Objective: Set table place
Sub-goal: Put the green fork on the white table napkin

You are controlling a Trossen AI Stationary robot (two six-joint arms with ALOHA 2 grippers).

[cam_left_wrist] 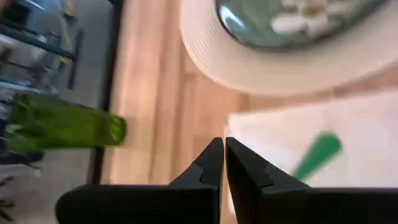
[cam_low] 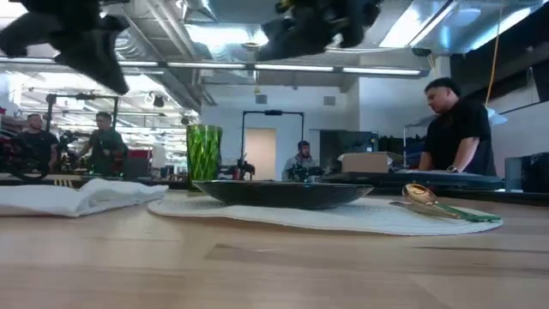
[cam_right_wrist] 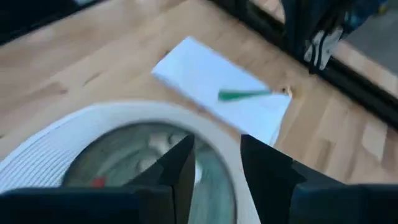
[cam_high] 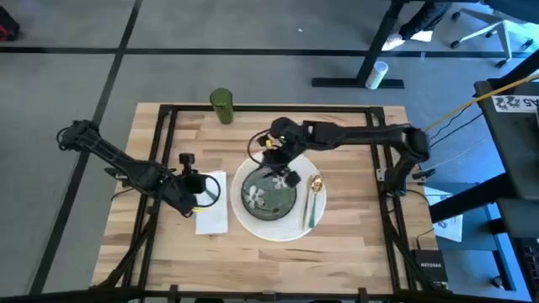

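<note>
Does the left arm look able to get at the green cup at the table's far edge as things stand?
Probably yes: the left end effector hovers over the napkin, and bare table lies between it and the green cup.

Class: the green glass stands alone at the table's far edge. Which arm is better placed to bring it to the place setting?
Probably the right. Its gripper hovers over the bowl, jaws open, nearer the green glass. The left gripper, jaws shut, sits over the napkin, farther away.

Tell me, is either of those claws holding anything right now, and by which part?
No. The left gripper is shut with nothing between its fingers, above the napkin. The right gripper is open and empty, above the bowl.
</note>
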